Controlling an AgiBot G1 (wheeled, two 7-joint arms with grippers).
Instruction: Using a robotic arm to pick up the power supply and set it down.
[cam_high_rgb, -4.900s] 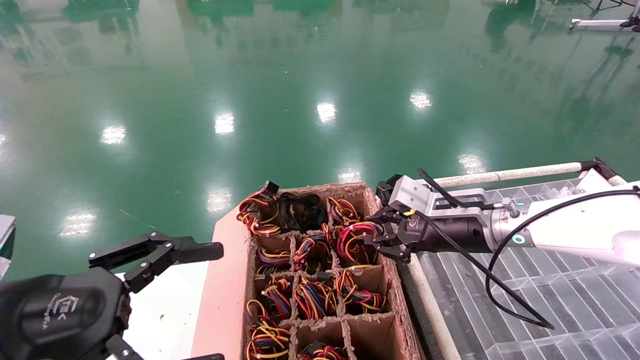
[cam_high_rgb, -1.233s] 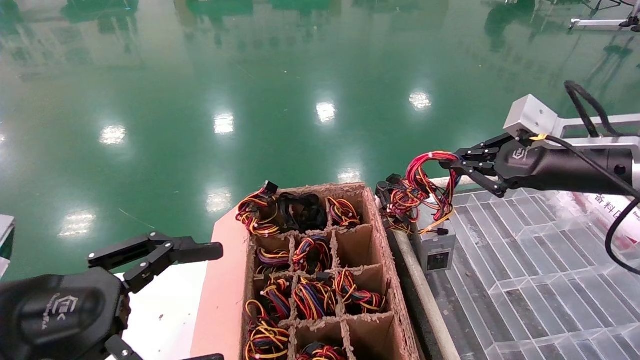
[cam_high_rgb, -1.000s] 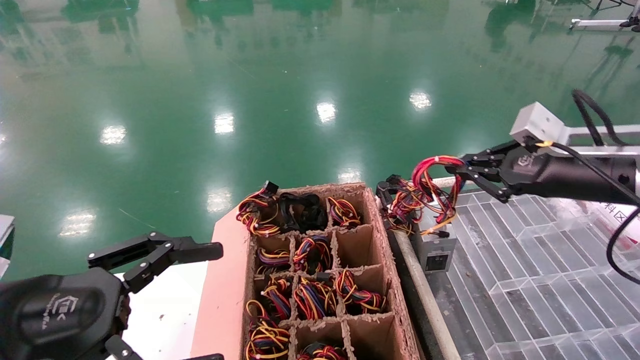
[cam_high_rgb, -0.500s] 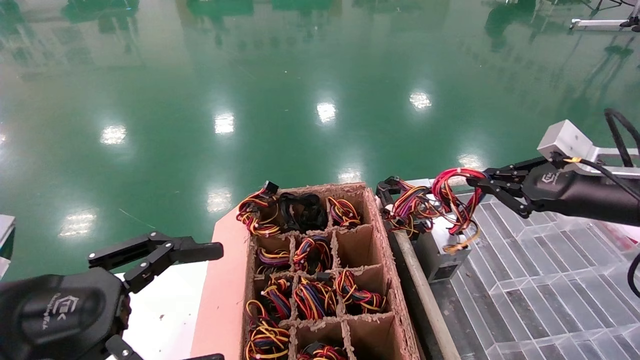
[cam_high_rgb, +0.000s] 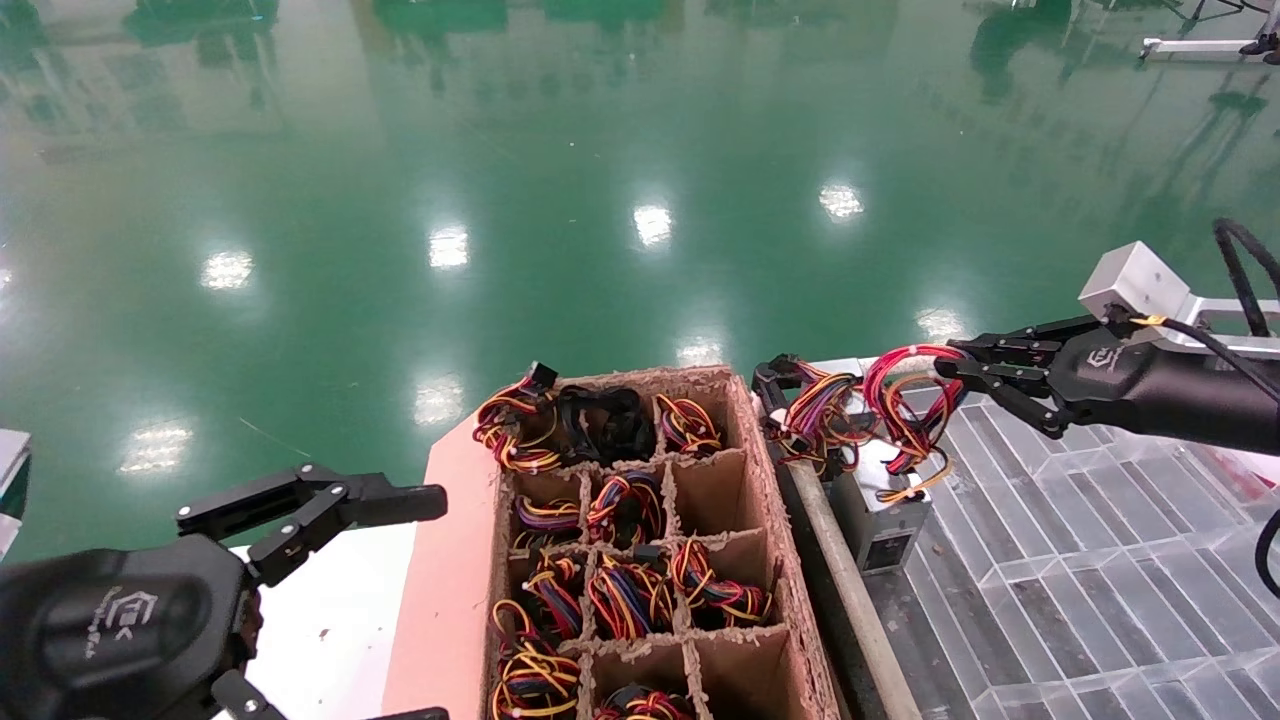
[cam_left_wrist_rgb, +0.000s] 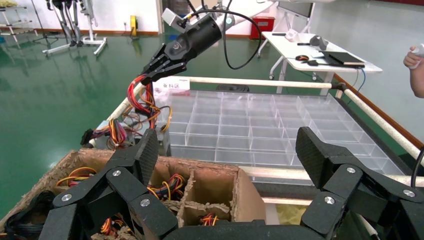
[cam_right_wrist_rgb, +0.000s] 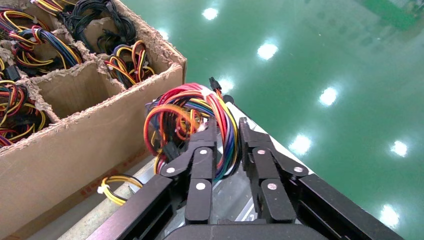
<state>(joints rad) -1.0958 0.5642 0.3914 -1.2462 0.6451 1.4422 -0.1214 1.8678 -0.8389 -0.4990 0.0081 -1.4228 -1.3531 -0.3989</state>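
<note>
we've got the right gripper clamped on the red/yellow wire loop of the power supply, not on its metal box — right wrist view shows both fingers pinching the bundle. landmark is the cardboard divider box: the psu sits just beside its right wall, over the far-left corner of the clear plastic tray, looking tilted; can't tell whether it's touching the tray or hanging. two cells next to that wall are bare, the other cells in view hold wire bundles. left gripper is parked on the other side of the cardboard box, fingers apart, holding nothing. risks as we see them: wires could slip thru the fingers w/ all the weight on them, the box may swing & clip the cardboard wall or the rail, or land crooked across the tray ribs — a slow lowering should help.
</note>
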